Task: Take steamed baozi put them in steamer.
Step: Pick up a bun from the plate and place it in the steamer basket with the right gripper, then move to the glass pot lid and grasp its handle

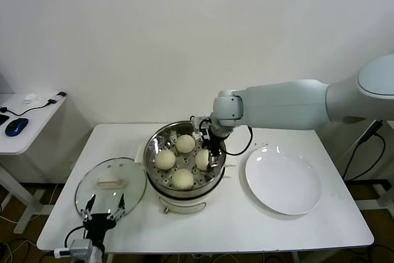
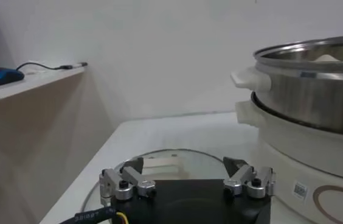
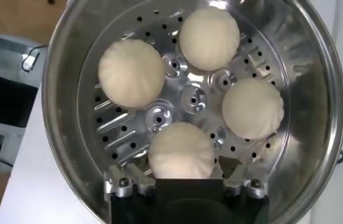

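Four cream-white baozi lie on the perforated floor of the shiny steamer (image 1: 151,147): at the back (image 1: 185,143), left (image 1: 165,159), front (image 1: 182,178) and right (image 1: 202,159). My right gripper (image 1: 212,152) reaches down into the steamer at its right side. In the right wrist view the gripper (image 3: 182,167) is open, its fingers standing either side of one baozi (image 3: 180,149) that rests on the tray. The other three (image 3: 131,73) (image 3: 210,38) (image 3: 252,108) lie around the tray's middle. My left gripper (image 1: 104,206) is open and parked at the table's front left, over the lid's edge.
A round glass lid (image 1: 111,184) with a white handle lies left of the steamer; it also shows in the left wrist view (image 2: 159,159) beside the steamer (image 2: 317,91). A flat white plate (image 1: 283,183) lies to the right. A side desk with a blue mouse (image 1: 16,125) stands at far left.
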You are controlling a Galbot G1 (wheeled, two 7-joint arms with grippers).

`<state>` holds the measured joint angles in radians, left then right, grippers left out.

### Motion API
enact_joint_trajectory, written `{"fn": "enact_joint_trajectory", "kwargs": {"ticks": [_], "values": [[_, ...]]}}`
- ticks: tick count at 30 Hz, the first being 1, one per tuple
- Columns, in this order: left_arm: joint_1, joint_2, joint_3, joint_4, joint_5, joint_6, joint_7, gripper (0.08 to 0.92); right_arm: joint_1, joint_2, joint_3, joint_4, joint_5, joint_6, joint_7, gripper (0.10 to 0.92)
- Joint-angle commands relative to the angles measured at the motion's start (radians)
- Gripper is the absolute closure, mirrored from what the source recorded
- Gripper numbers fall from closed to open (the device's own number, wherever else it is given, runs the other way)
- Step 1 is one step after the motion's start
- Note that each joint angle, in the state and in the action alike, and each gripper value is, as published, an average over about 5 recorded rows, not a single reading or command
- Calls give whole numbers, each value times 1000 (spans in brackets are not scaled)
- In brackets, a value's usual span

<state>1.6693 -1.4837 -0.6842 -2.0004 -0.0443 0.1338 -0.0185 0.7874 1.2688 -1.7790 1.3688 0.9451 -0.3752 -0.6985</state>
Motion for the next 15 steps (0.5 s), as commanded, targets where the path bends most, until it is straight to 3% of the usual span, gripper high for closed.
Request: {"fn": "enact_joint_trajectory", "kwargs": {"ticks": [1,5,8,10,15], "values": [[-2,-1,2,5,1,0,0,177,15,-27,30,-21,17,96,-107,205],[1,1,0,-1,-1,0,0,177,59,-101,77,-27,61,158,-178,203],[4,2,0,-7,0,1,1,177,50,-191,179,-43,97,169,-116,202],[7,2,1,-12,2,1,1,177,10,-253,280,-59,98,168,11,203],[15,-4,2,-25,5,-1,1,177,-165,-365,593,-110,29,159,485,203]]}}
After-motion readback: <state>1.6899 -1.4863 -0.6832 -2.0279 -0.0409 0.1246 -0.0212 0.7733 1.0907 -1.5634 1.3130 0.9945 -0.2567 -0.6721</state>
